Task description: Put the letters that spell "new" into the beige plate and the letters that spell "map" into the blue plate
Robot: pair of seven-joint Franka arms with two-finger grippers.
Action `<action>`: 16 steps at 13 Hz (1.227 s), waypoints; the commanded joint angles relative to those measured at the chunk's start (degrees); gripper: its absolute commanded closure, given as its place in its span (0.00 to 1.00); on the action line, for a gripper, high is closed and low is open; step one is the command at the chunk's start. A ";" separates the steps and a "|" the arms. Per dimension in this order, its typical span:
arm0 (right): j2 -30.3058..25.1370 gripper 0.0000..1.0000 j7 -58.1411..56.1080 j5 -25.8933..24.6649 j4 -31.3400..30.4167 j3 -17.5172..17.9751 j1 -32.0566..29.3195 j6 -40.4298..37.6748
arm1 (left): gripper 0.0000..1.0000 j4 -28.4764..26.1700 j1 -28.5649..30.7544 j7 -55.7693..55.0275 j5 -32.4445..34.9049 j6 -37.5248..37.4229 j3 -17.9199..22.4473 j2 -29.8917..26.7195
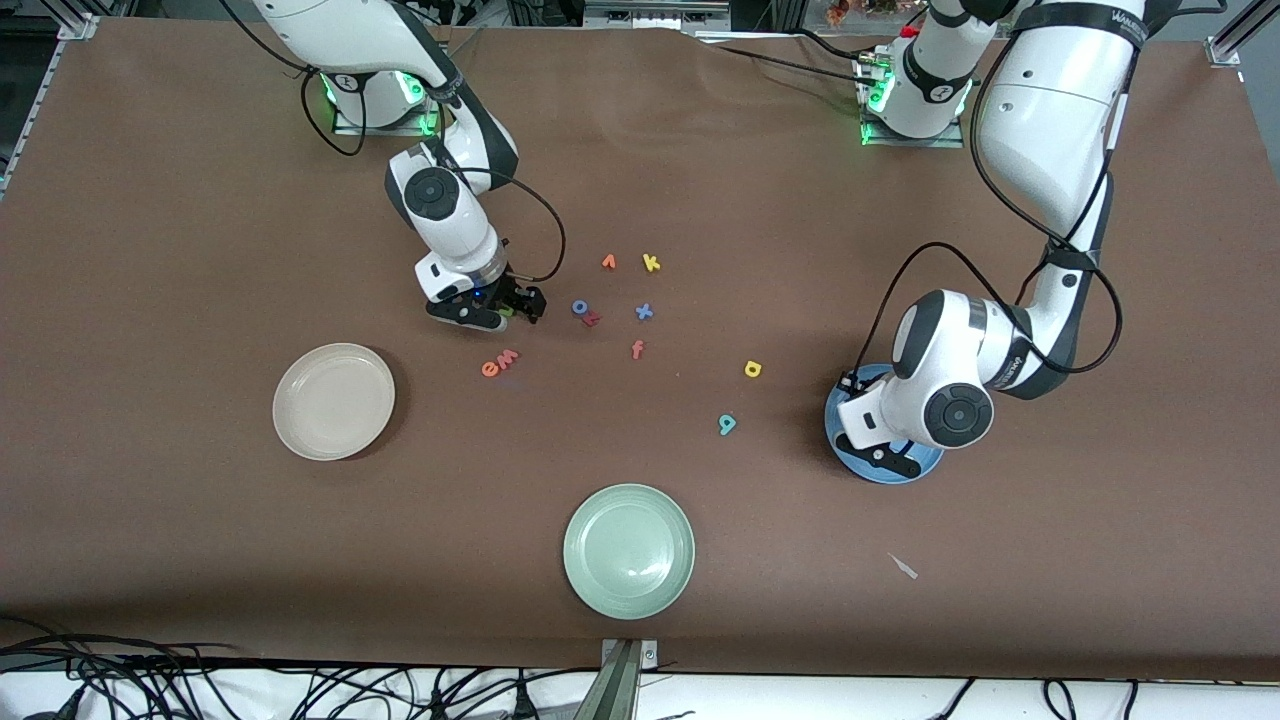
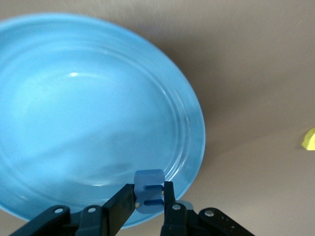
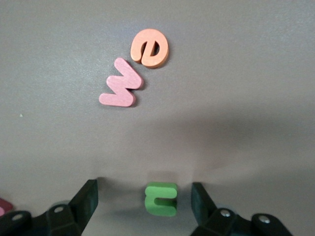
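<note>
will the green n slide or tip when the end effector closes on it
Likely slide a little, not tip: the green n lies flat on the table, off-centre between the open right end effector fingers. It looks like thick foam, so probably light and slightly squashy, gripping well.

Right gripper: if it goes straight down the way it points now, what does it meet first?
Most likely the green n, which lies on the table between the open fingers of the right gripper; height above it is unclear.

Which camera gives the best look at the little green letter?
The right wrist view: the green n lies plainly on the table between the right gripper's open fingers. The front view mostly hides it under that gripper; the left wrist view misses it.
</note>
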 commanded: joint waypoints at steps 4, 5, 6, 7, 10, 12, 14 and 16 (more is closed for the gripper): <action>0.16 0.66 0.20 -0.89 -0.50 -0.10 0.33 1.81 | 0.00 0.55 0.78 0.93 0.60 1.98 -0.69 0.67; -0.10 0.75 0.20 -0.89 -0.50 -0.10 0.33 1.55 | 0.00 1.16 0.87 0.84 0.60 1.98 -0.70 0.32; -0.45 0.81 0.12 -0.89 -0.50 -0.10 0.33 1.46 | 0.00 2.21 0.78 0.40 0.60 1.63 -0.70 0.15; -0.98 0.85 -0.32 -0.89 -0.50 -0.19 0.33 1.19 | 0.00 3.09 0.52 0.14 0.60 1.54 -0.96 0.06; -5.54 0.87 -4.96 -0.80 -0.06 -1.76 0.07 -5.63 | 0.00 3.10 -1.59 -4.23 0.52 1.54 -3.15 -1.70; -9.49 0.87 -13.11 -0.80 0.38 -4.92 -1.07 -12.22 | 0.00 2.66 -3.95 -10.64 1.31 1.97 -5.44 -1.62; -12.22 0.87 -23.13 -0.71 1.34 -7.38 -4.05 -17.86 | 0.00 1.35 -7.03 -13.13 1.31 3.72 -5.53 -1.26; -12.59 0.87 -33.14 -0.71 2.14 -11.33 -5.82 -18.58 | 0.10 -2.41 -8.01 -13.31 0.87 8.54 -5.62 -1.09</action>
